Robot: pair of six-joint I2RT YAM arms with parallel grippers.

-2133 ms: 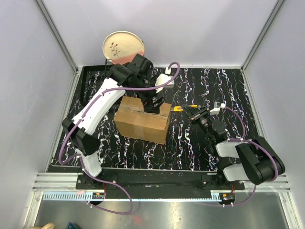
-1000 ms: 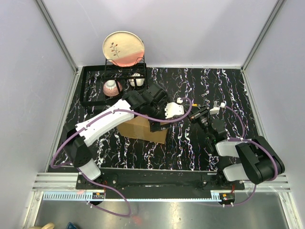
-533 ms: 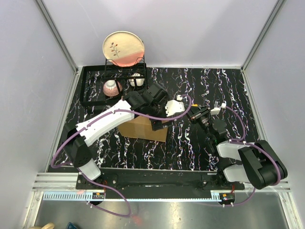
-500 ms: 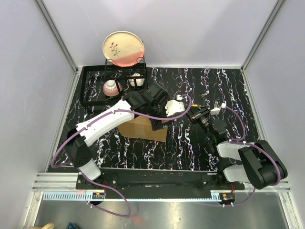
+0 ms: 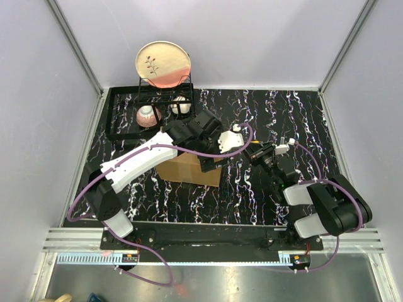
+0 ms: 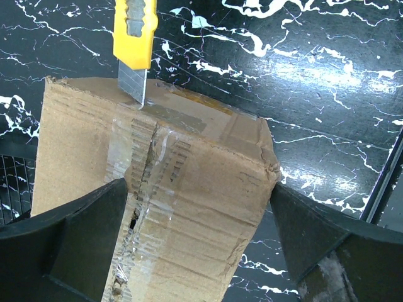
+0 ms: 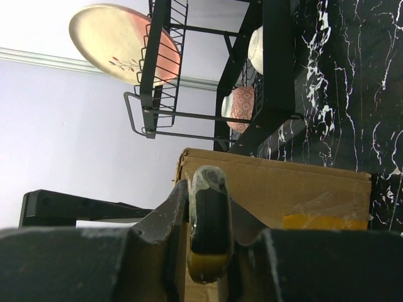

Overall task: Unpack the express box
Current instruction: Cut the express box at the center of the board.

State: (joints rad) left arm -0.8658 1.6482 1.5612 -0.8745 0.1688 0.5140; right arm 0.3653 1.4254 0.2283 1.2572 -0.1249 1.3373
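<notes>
The express box [image 5: 182, 170] is a brown cardboard carton in the middle of the table, mostly under my left arm. In the left wrist view the box [image 6: 189, 189] shows a clear tape seam, split and ragged down its middle. My left gripper [image 6: 195, 189] is open, its fingers [image 6: 69, 239] spread over the box top; I cannot tell if they touch it. My right gripper [image 5: 259, 153] is shut on a yellow utility knife [image 6: 134, 38]. The blade [image 6: 133, 88] has its tip on the seam at the box's far edge. The knife handle [image 7: 210, 226] sits between my right fingers.
A black wire dish rack [image 5: 126, 113] stands at the back left, holding a cream and pink plate [image 5: 162, 61], a pink bowl [image 5: 147, 116] and a white cup [image 5: 179, 106]. Grey walls close in the table on three sides.
My left arm moved lower over the box. My right gripper stayed in place with the knife, keeping the blade at the box's edge.
</notes>
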